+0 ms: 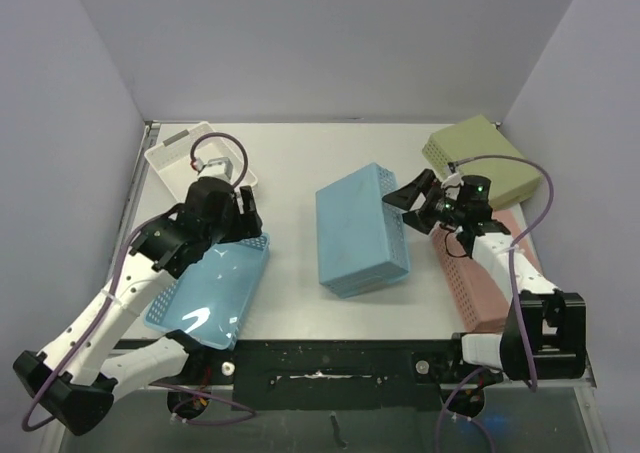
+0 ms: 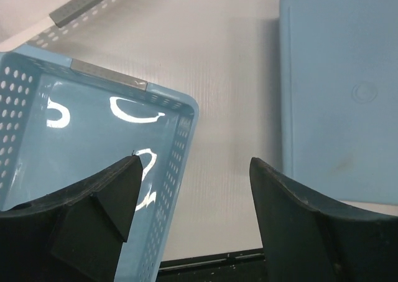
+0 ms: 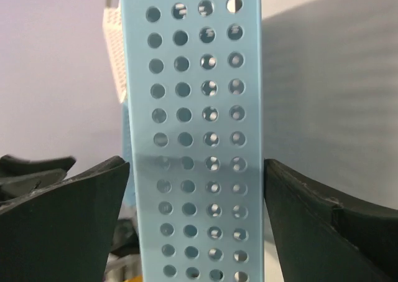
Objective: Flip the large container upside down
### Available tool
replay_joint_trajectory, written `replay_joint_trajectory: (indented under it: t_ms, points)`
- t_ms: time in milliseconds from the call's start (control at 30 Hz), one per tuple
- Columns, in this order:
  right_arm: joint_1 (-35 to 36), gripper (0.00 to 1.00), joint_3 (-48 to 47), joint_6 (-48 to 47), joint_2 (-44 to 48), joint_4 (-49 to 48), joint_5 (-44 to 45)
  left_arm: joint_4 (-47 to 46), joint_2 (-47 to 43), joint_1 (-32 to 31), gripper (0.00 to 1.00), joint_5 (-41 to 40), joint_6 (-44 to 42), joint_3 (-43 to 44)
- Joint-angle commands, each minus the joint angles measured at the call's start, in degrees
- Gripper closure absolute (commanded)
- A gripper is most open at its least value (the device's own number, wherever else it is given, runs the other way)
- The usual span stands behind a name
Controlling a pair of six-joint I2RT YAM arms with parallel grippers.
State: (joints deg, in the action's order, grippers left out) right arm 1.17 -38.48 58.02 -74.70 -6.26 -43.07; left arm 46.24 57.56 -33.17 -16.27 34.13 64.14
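Large blue container (image 1: 362,230) mid-table, flat bottom up, rim down. R gripper (image 1: 418,205) at its right side: jaws spread wide. Wrist view shows the perforated wall betw. the fingers (image 3: 68,213). Nothing clamped; contact can't tell. L gripper (image 2: 193,182) part open, holding nothing, above far right corner of shallow blue basket (image 1: 210,293) at left. White basket (image 1: 157,161) back left, green box (image 1: 485,153) back right, pink basket (image 1: 470,293) beneath R arm.
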Motion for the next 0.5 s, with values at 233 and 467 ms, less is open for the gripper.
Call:
replay_joint_trajectory:
  t_ms: [233,467]
  points:
    - [1.1,0.04,-16.3,-24.4,10.5,44.0,38.3,7.7,4.7,-1.2,0.28,6.2,0.2,-4.0]
    - [10.8,0.02,-17.2,-22.0,16.8,52.3,47.9,6.6,8.1,-8.0,0.28,5.5,5.4,-7.9]
